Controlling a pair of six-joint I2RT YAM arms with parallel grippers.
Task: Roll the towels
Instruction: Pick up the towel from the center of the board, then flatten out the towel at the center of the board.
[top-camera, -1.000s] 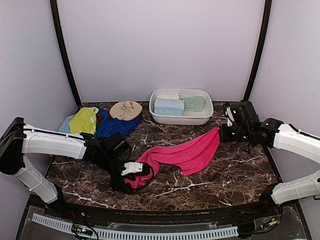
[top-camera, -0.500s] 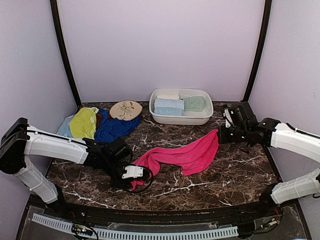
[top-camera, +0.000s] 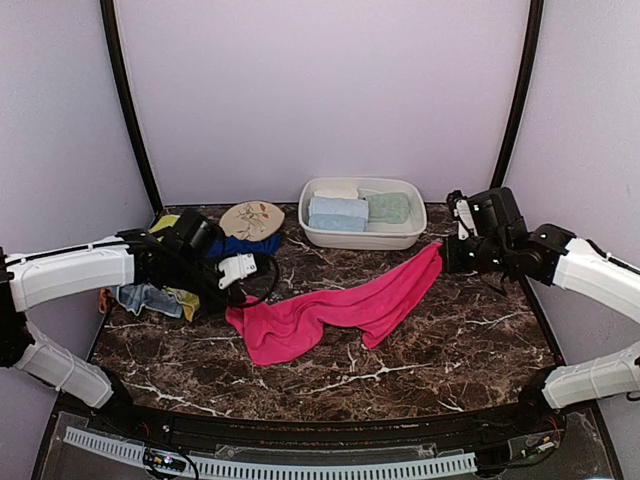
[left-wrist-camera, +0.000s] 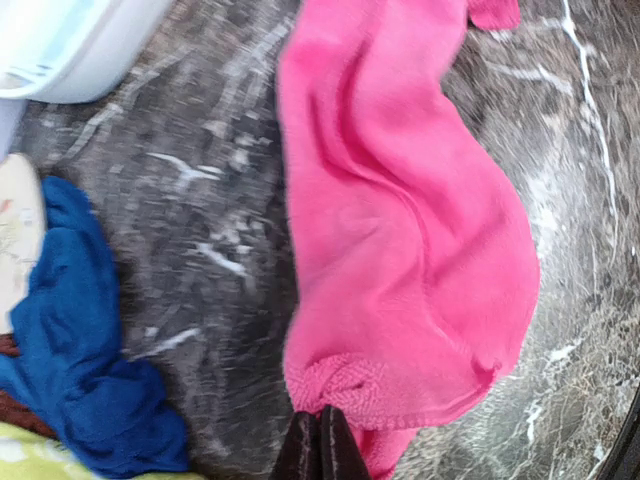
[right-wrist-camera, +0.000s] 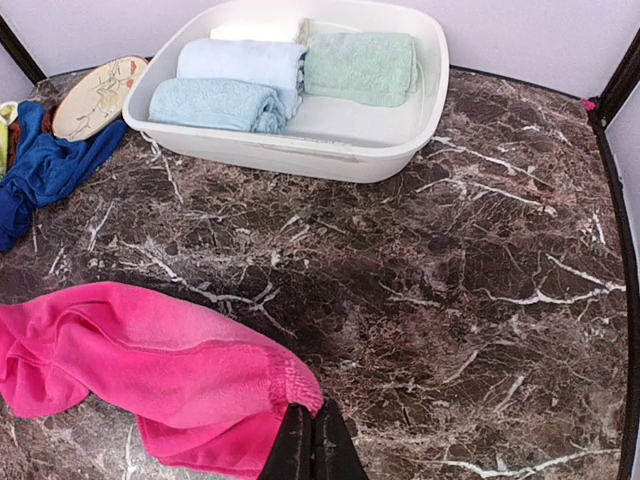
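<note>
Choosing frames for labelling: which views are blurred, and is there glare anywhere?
Left wrist view: motion-smeared, with the blue towel and the veins of the table soft. Right wrist view: sharp, pink towel and basin crisp. Top view: evenly lit, no strong glare.

White arm shells (top-camera: 75, 275), black joints (top-camera: 497, 243)

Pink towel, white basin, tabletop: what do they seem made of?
The pink towel: soft terry-like cloth, matte; fuzzy nap, limp folds, ribbed hem band. The white basin: probably plastic, smooth, slightly glossy; thin rounded rim. The tabletop: dark brown marble look with white veins; real stone or printed laminate cannot be told.
</note>
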